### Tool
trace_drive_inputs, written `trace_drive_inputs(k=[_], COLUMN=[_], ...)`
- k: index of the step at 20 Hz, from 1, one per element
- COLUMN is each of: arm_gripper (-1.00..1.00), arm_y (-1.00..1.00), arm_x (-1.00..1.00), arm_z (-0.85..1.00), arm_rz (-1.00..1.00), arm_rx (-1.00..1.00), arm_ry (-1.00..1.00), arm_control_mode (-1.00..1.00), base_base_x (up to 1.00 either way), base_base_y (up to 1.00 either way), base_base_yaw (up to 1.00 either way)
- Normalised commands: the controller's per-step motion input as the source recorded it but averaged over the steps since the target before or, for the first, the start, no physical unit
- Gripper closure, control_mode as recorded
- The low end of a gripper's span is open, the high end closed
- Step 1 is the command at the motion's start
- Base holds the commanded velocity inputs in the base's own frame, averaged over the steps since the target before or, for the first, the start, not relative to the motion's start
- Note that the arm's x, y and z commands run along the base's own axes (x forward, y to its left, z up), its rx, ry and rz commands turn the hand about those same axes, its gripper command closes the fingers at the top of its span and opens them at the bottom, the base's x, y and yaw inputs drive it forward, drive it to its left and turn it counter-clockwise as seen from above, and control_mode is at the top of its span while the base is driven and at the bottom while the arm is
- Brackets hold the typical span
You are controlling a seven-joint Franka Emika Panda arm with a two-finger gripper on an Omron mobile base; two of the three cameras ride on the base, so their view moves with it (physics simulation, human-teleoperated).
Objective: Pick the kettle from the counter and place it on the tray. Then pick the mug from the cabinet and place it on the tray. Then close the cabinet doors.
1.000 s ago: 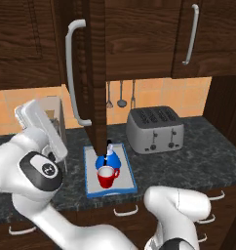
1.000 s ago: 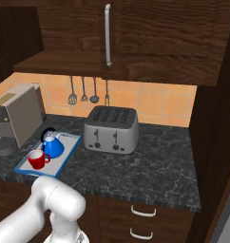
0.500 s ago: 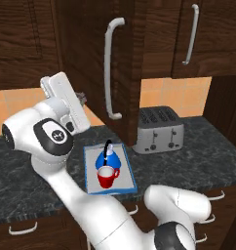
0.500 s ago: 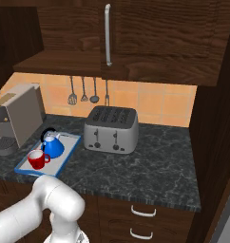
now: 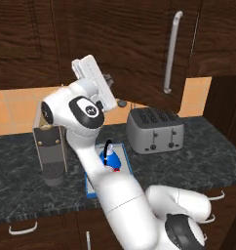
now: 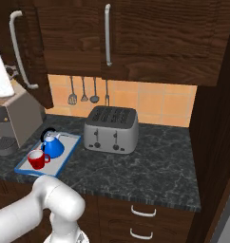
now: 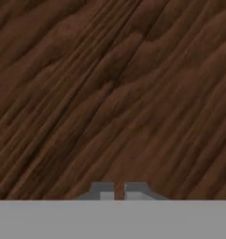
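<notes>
My gripper (image 7: 117, 190), fingertips nearly together and holding nothing, faces the left cabinet door (image 5: 134, 53) flat-on; its upright bar handle (image 5: 171, 51) lies beside me.

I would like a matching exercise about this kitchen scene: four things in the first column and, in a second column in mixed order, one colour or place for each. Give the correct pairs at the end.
Column 1:
1. kettle
2. mug
3. toaster
4. utensils

Column 2:
A. silver, standing on the counter to the right of the tray
B. hanging on the orange wall under the cabinet
C. bright blue, on the far part of the tray
D. red, on the near part of the tray

Right pairs: 1-C, 2-D, 3-A, 4-B
</notes>
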Motion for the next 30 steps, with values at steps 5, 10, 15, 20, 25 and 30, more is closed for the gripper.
trace_drive_inputs(k=[5,10,15,20,25,30], arm_gripper=[1.00,1.00,1.00,1.00,1.00,1.00], arm_y=[-0.89,-0.91,-0.93,-0.89,-0.83,-0.63], arm_x=[0.86,1.00,1.00,1.00,0.88,0.50], arm_z=[0.27,0.00,-0.02,-0.05,-0.15,-0.02], arm_rz=[0.10,0.27,0.35,0.34,0.34,0.19], arm_rx=[0.23,0.27,0.22,0.21,0.23,0.10], arm_ry=[-0.11,0.03,0.00,0.00,0.00,0.22], arm_control_mode=[-1.00,-1.00,-1.00,-1.00,-1.00,-1.00], base_base_x=[0.00,0.00,0.00,0.00,0.00,0.00], base_base_y=[0.00,0.00,0.00,0.00,0.00,0.00], base_base_yaw=[0.00,0.00,0.00,0.00,0.00,0.00])
